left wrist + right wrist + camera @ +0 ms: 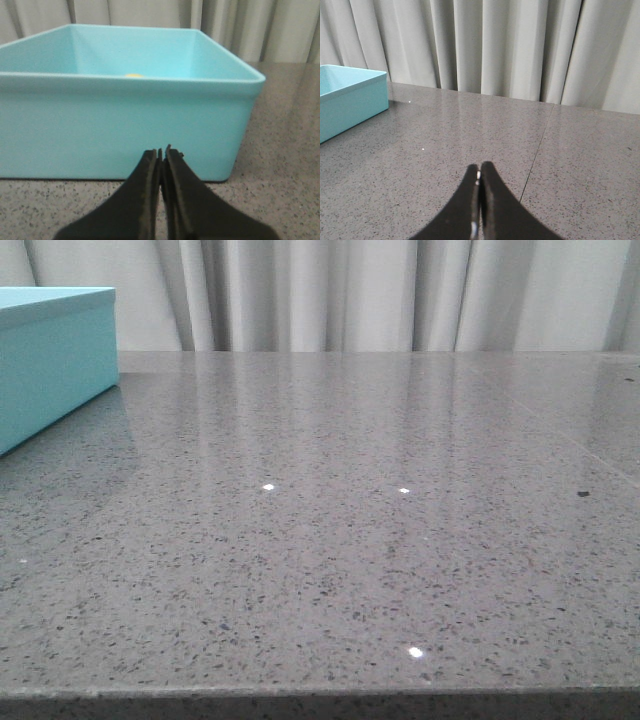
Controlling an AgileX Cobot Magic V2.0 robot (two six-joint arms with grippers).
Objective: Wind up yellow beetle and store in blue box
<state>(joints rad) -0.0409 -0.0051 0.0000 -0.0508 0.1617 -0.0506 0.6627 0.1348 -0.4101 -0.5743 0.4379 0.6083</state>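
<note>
A grey speckled stone table (330,540) fills the front view, with pale pleated curtains (350,295) behind it. Only one corner of the blue box (50,360) shows there, cut off by the left edge of the view; neither arm appears in this view.

In the left wrist view, the left claw (163,151) is pressed together, its two black fingers meeting at the tips and pinching nothing. The blue box (125,130) stands just ahead of the claw, close but not touching, open at the top with no lid on it. Over the near rim, a small sliver of yellow (133,75) shows inside the box, towards the far wall. This is most likely the yellow beetle, but the near wall hides nearly all of it, so its shape, wheels and orientation cannot be made out.

In the right wrist view, the right claw (479,172) is also pressed together and holds nothing. It hangs over bare table, where a thin seam (537,145) runs just beside it. The blue box (350,100) sits well apart from this claw, cut off by the edge of the view, its inside hidden.
</note>
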